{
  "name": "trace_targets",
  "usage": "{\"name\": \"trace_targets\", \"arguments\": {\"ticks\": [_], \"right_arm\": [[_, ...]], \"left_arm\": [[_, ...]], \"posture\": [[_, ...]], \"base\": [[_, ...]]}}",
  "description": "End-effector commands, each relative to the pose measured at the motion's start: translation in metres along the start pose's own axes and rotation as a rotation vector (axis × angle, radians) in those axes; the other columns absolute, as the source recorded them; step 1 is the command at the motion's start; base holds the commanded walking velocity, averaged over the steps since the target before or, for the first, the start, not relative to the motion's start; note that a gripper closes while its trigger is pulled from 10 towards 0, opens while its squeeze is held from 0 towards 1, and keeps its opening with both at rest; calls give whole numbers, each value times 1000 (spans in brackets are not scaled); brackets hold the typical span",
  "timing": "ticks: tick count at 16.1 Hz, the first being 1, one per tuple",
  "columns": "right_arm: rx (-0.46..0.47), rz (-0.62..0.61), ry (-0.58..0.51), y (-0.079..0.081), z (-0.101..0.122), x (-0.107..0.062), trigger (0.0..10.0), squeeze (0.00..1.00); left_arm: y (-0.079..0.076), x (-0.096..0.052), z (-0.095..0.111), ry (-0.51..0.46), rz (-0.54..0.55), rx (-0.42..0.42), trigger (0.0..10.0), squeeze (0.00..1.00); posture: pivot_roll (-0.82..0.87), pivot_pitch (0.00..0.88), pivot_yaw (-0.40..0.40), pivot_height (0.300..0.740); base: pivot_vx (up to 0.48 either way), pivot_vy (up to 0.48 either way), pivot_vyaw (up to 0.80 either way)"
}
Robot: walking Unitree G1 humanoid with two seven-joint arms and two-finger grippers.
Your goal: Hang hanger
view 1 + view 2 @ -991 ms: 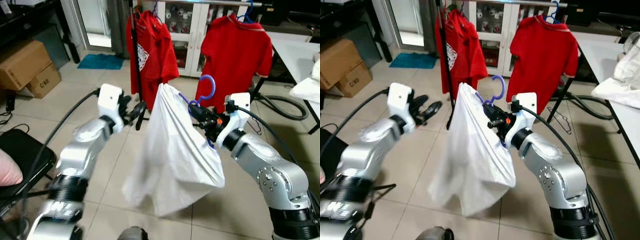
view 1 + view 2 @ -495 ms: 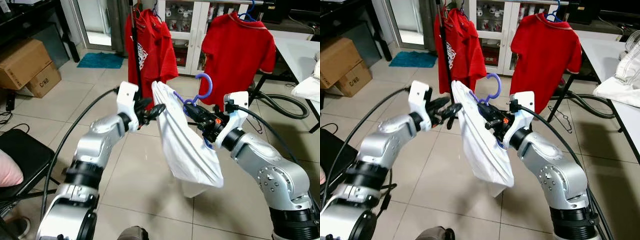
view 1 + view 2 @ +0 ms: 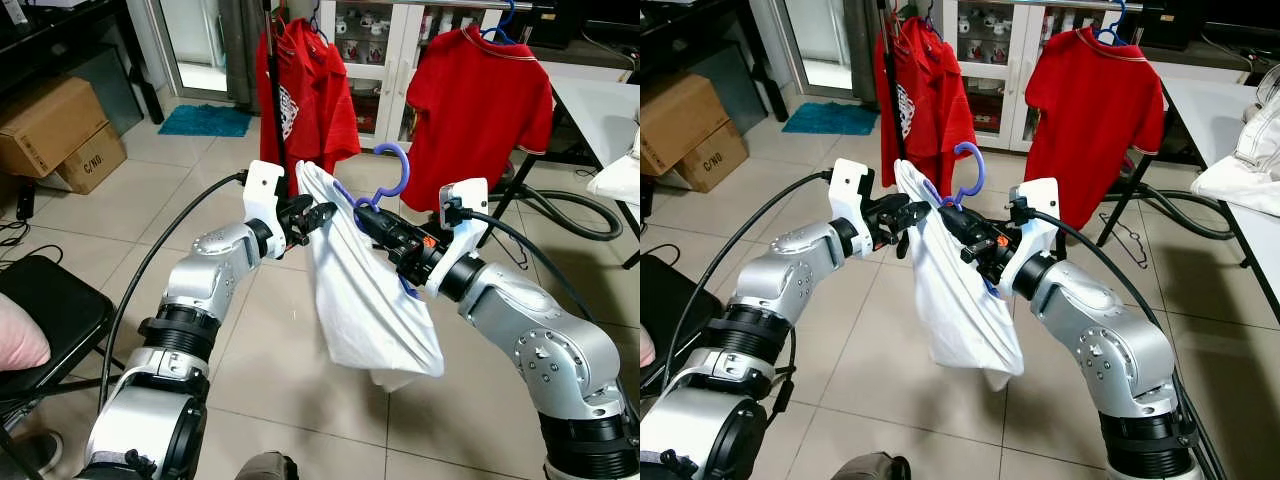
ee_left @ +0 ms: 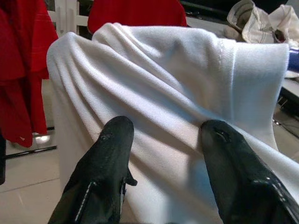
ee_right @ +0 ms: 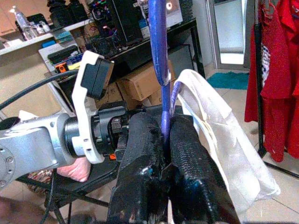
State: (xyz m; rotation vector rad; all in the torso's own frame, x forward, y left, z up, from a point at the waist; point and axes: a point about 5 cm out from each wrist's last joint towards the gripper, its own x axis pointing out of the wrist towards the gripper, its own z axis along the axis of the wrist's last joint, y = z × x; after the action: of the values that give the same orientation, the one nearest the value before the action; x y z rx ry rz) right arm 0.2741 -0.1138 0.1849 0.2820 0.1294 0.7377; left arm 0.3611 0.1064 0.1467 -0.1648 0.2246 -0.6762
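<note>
Right gripper point(image 5: 164, 140): fingers pinched on the purple hanger point(image 3: 392, 170) | left gripper point(image 4: 163, 135): fingers spread, tips pressed against the white garment point(image 3: 365, 295) draped from the hanger, seen in the left wrist view | hanger's lower part hidden by cloth | red shirts point(image 3: 480, 95) behind.

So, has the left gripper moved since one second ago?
Yes. The left gripper has moved toward the robot's right, from beside the black rack pole to the white garment.

The cardboard box point(image 3: 91, 160) seems to read "C/NO"
</note>
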Motion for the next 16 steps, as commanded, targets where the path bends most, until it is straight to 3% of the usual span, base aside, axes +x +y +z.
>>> {"name": "trace_targets", "arguments": {"ticks": [1, 9, 16], "right_arm": [[-8, 47, -37, 7, 9, 1, 10000, 0], [1, 28, -41, 4, 9, 0, 10000, 0], [-11, -138, 20, -16, 0, 1, 10000, 0]], "left_arm": [[-3, 3, 6, -21, -5, -1, 0, 0], [0, 5, 3, -32, 49, -45, 0, 0], [-4, -2, 21, -195, 78, -62, 0, 0]], "posture": [[-8, 0, 55, 740], [-9, 0, 60, 740], [-7, 0, 63, 740]], "base": [[0, 0, 0], [0, 0, 0], [0, 0, 0]]}}
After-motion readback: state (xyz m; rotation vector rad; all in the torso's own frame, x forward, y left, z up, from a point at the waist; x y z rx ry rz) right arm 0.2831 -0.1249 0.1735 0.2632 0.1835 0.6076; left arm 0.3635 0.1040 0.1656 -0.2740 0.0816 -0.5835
